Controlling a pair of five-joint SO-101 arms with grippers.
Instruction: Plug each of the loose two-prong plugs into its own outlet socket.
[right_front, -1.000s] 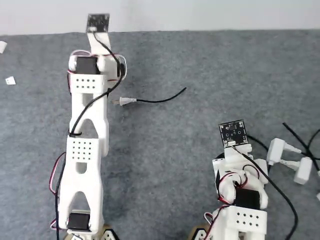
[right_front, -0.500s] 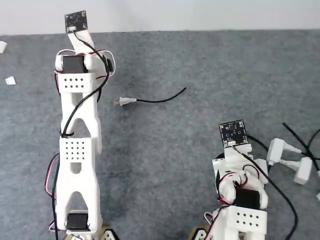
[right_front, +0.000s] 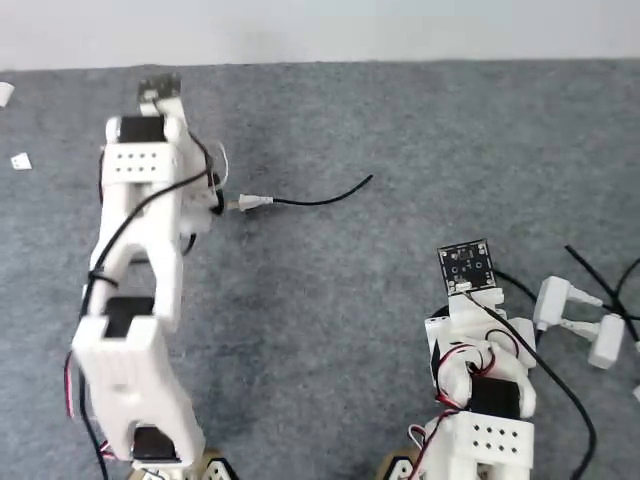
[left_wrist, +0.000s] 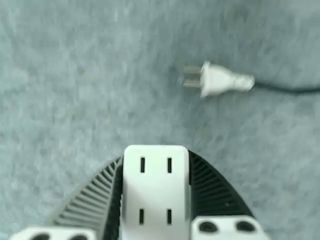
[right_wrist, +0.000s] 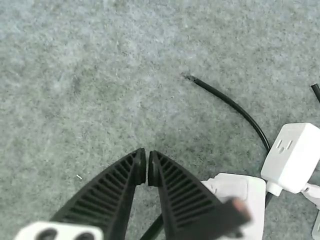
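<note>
Two-prong plug (left_wrist: 220, 82) lies near left gripper (left_wrist: 155, 161), apparently clamping outlet block (left_wrist: 155, 192).

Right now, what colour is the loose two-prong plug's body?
White plug, with a black cord; the left wrist view shows it best.

The two-prong plug (right_front: 255, 203) has open carpet (right_front: 330, 300) at 12 and 6 o'clock; its cord (right_front: 312, 203) fills 3, the left arm (right_front: 150, 190) 9.

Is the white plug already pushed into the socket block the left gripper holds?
No, the plug lies on the carpet, prongs bare, apart from the socket block in the left gripper.
</note>
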